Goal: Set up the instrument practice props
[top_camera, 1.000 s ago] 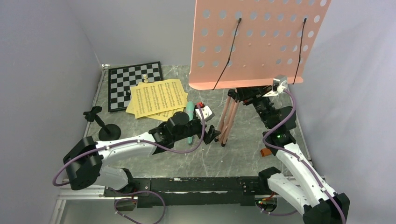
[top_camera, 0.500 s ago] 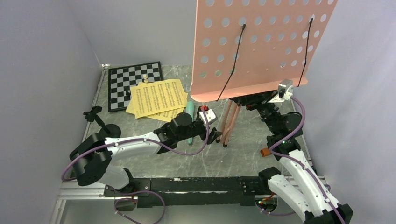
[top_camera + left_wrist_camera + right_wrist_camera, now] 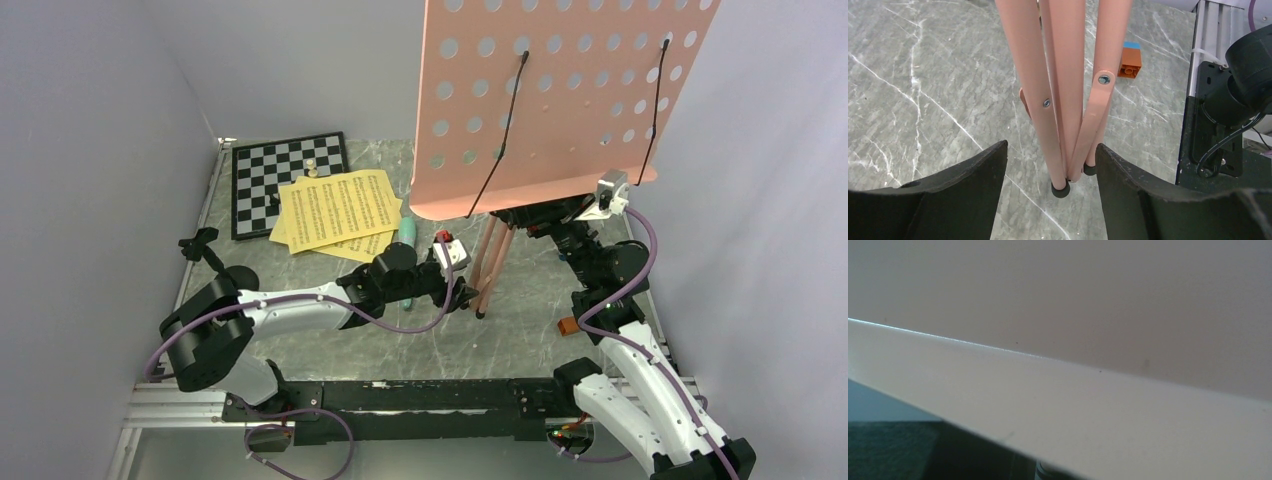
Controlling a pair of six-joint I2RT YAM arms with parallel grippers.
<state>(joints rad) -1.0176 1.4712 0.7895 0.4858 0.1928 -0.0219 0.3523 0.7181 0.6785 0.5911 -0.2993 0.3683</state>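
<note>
Over the grey marble table (image 3: 330, 345), the pink perforated music stand with thin tripod legs (image 3: 560, 170) is held up at the right of centre. Its big sheet-metal desk is tilting up against the back wall. Two thin black wire page-holders (image 3: 500, 130) are hanging down its face.

Below, the three pink legs (image 3: 1064, 55) are folded together into one tight bundle. Their black rubber feet (image 3: 1060, 189) are hanging above the marble. The left gripper (image 3: 1050, 147) is straddling that bundle low down. Its black fingers (image 3: 968, 190) are standing apart with the legs between them, with clear daylight on the left side and barely a sliver on the right, so nothing is clamped.

The right gripper (image 3: 530, 213) is reaching in under the lower lip of the desk. Its own camera is filled with blurred pink panel, but those fingers are gripping the stand.

Back left, the yellow printed sheet-music pages (image 3: 340, 210) are lying fanned, overlapping a corner of the black-and-white chessboard (image 3: 285, 180). The mint-green microphone-like tube (image 3: 409, 233) is lying just beside the pages, its middle hidden under the left arm. The small black round-base stand (image 3: 205, 250) is sitting near the left wall, well apart from the music stand. A small orange toy block (image 3: 1129, 61) with a blue top is lying just beyond the legs, by the right arm.
</note>
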